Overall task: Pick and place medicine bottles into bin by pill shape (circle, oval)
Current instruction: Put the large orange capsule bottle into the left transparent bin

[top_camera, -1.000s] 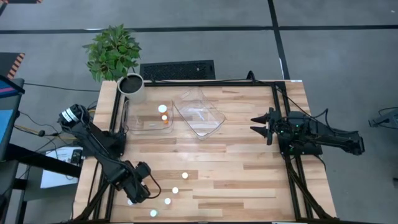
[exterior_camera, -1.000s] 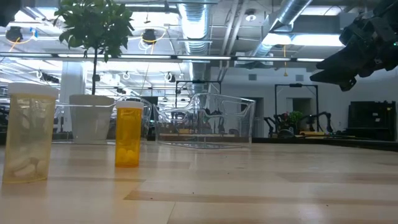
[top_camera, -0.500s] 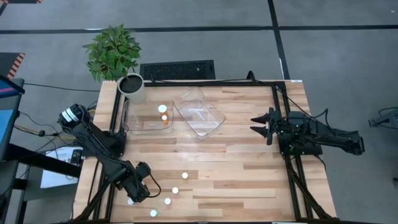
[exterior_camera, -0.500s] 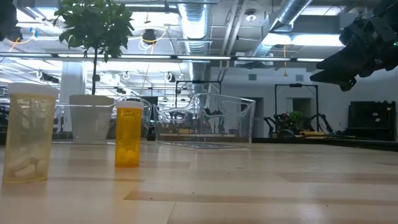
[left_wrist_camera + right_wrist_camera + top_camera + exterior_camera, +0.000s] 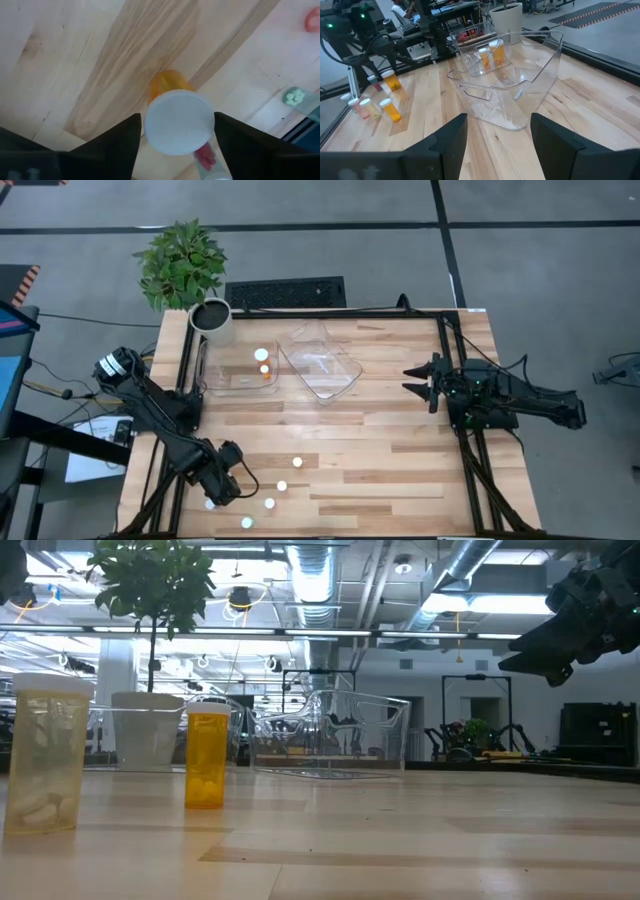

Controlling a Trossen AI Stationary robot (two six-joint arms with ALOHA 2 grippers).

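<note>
Now left claw [image 5: 177,132] narrowed around bottle [image 5: 179,120]; right claw [image 5: 420,381] unmoved.

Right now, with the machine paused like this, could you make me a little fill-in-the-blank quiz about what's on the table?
1. The left gripper has its fingers on either side of a bottle with a ____ cap.
2. The clear bin nearest the plant pot holds ____ bottles.
3. The other clear bin is ____.
4. The table top is made of ____.

Missing words: white; two; empty; wood
</note>
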